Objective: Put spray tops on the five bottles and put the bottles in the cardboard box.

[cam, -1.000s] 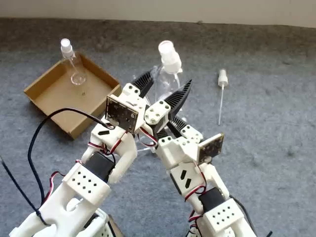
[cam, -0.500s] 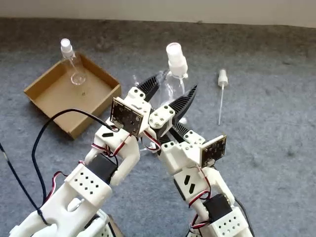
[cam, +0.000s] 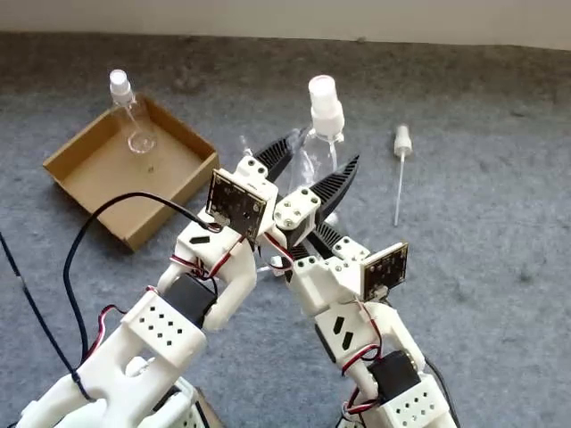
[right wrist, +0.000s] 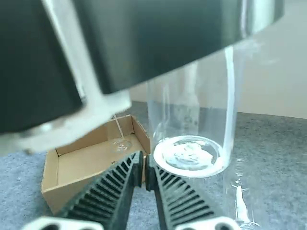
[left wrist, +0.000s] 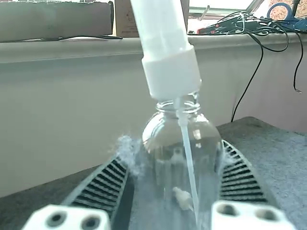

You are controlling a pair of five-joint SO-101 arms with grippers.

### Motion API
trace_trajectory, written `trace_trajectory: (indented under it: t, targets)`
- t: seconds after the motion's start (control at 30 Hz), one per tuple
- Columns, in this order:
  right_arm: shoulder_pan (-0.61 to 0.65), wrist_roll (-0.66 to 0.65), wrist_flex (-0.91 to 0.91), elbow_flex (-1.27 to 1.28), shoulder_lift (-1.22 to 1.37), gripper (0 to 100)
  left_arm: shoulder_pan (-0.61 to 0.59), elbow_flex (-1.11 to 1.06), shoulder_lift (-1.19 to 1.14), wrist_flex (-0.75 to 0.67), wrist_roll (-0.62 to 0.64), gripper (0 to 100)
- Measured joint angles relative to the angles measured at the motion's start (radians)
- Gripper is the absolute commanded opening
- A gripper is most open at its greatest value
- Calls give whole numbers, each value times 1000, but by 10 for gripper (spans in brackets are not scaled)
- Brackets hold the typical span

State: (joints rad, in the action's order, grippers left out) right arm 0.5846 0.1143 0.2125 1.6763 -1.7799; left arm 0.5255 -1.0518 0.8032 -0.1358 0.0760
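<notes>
Bottle [cam: 312, 159]: clear, upright, raised above the desk [cam: 482, 232] near the middle of the high view; round base visible from below in the right wrist view.
Spray top [cam: 326, 102]: white, sitting on the bottle's neck at a slight tilt; collar just over the rim, dip tube running down inside the glass.
Left gripper [cam: 310, 169]: clamped on the bottle's body, one black ribbed finger pressed against each side, fingertips pointing away toward the far edge of the desk.
Left arm: stretched forward from the near left corner, wrist lifted, wrist camera board facing up just behind the fingers.
Right gripper [right wrist: 145, 160]: fingers drawn together with only a thin slit between them, holding nothing; placed low, just beneath and in front of the bottle's base.
Right arm: rising from the near edge just beside the left arm, wrist tucked under the left gripper, forearm angled toward the bottle.
Cardboard box [cam: 107, 169]: shallow and open-topped, lying on the desk at far left, well apart from both grippers.
Second bottle [cam: 134, 120]: clear, capped with a white spray top, standing upright in the box's far corner.
Loose spray top [cam: 401, 143]: lying flat on the desk to the right of the held bottle, dip tube pointing toward the near edge.
Desk: covered in grey carpet-like fabric.
Cable [cam: 116, 209]: black, looping from the left arm's wrist across the near wall of the box.
</notes>
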Motion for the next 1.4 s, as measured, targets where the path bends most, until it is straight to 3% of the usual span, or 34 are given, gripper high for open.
trace_trajectory:
  t: [0.53,0.87,1.2,1.4]
  targets:
    - [46,0,2,0,-28,5,-35,38,-11,18,-9,66]
    - [48,0,2,0,-28,5,-32,38,-11,187,-9,66]
    - [46,0,3,0,-28,5,-34,38,15,198,-9,66]
    - [51,0,3,0,-28,5,-34,38,153,367,-11,66]
